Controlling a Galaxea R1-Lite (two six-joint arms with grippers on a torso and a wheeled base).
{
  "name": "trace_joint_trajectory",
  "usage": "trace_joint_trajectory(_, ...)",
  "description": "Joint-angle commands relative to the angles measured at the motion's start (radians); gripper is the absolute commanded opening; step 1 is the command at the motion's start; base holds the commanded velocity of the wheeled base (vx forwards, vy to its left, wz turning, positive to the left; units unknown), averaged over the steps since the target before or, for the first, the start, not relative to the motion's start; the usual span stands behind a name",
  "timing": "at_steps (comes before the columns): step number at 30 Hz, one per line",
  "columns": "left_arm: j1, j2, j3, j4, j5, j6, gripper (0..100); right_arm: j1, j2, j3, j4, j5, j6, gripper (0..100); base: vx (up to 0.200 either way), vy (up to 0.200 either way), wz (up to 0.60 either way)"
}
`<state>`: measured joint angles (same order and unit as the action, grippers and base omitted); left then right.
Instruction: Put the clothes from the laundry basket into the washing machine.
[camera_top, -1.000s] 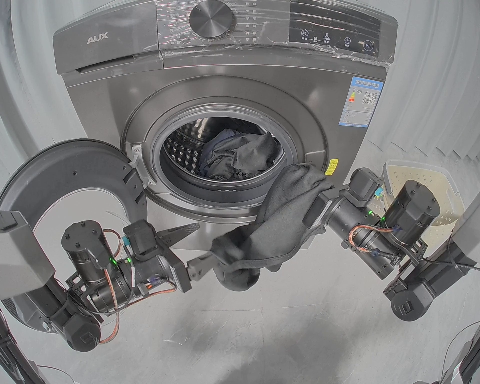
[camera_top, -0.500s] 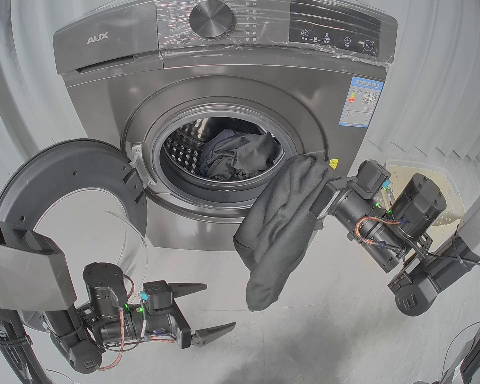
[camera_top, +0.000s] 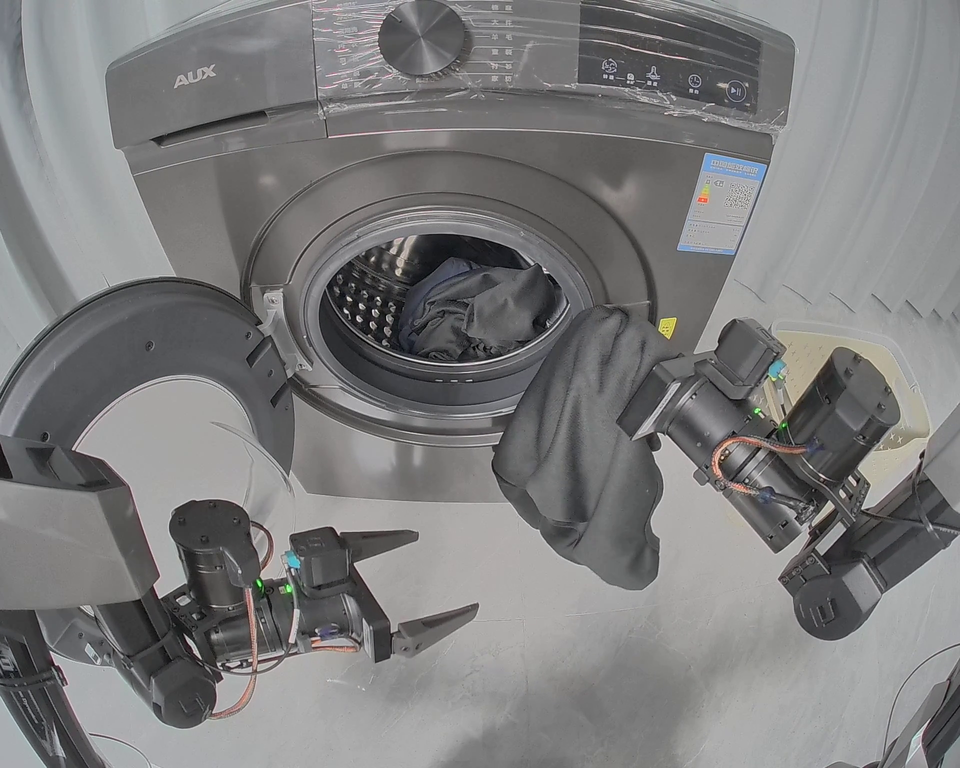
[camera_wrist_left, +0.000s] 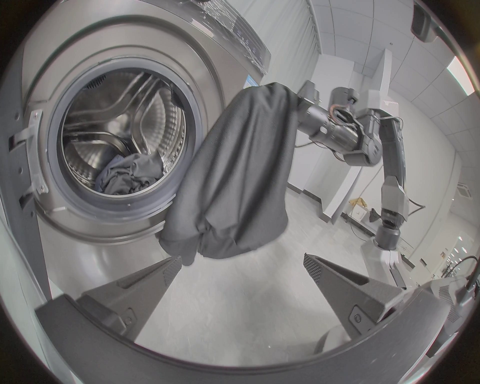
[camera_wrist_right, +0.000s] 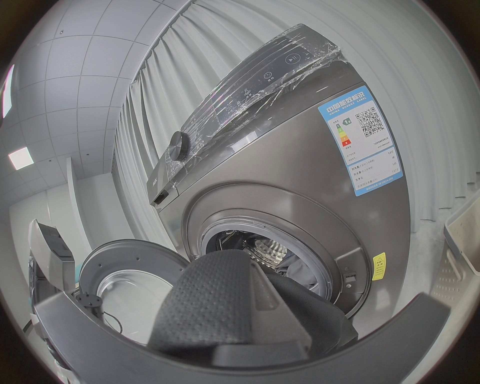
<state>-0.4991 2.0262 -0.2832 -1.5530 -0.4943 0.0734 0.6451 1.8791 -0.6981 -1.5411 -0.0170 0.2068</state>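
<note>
The washing machine's round door (camera_top: 140, 350) stands swung open on the left, hinged beside the drum opening. Below and in front of that door, the left hand (camera_top: 445, 575) hangs low over the pale floor (camera_top: 500, 690), released, its two pointed fingers (camera_wrist_left: 150, 285) spread wide with nothing between them. Further right stands the grey front-loading washing machine (camera_top: 200, 210), with a dial and a control panel along its top under plastic wrap. A heap of dark clothes (camera_top: 470, 310) lies inside its drum, toward the lower front of the opening. To the right of the opening's lower rim, a dark grey garment (camera_top: 585, 440) hangs in the air outside the drum. Its top edge is level with the rim's right side and its bunched lower end dangles clear of the floor. In the left wrist view it hangs in front of the machine, partly covering the opening's rim. The right hand (camera_top: 645, 400) is clenched on the garment's upper end, the cloth draped over its fingers. Behind the right arm, at the far right, sits the cream perforated laundry basket (camera_top: 800, 355) on the floor beside the machine.
</note>
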Motion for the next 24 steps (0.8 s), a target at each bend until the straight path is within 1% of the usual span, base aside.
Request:
trace_joint_trajectory(1, 0.007, -0.004, -0.074, -0.001, 0.002, -0.02, 100, 0.042, -0.005, -0.012, 0.001, -0.003, 0.0, 0, 0.0, 0.0, 0.0)
trace_joint_trajectory(4, -0.009, 0.009, -0.139, -0.001, 0.005, -0.032, 100, 0.088, 0.023, -0.032, 0.001, -0.004, -0.003, 0, 0.0, 0.0, 0.0)
trace_joint_trajectory(8, -0.024, 0.019, -0.171, -0.001, 0.026, -0.043, 100, 0.099, 0.063, -0.055, 0.001, -0.009, -0.007, 0, 0.0, 0.0, 0.0)
trace_joint_trajectory(17, -0.047, 0.017, -0.169, -0.001, 0.026, -0.043, 100, 0.1, 0.137, -0.121, 0.001, -0.011, -0.007, 0, 0.0, 0.0, 0.0)
trace_joint_trajectory(21, -0.056, 0.057, -0.182, -0.001, 0.031, -0.04, 100, 0.123, 0.143, -0.123, -0.001, -0.011, -0.006, 0, 0.0, 0.0, 0.0)
trace_joint_trajectory(24, -0.055, 0.086, -0.223, -0.001, 0.036, -0.043, 100, 0.134, 0.135, -0.12, -0.001, -0.012, -0.006, 0, 0.0, 0.0, 0.0)
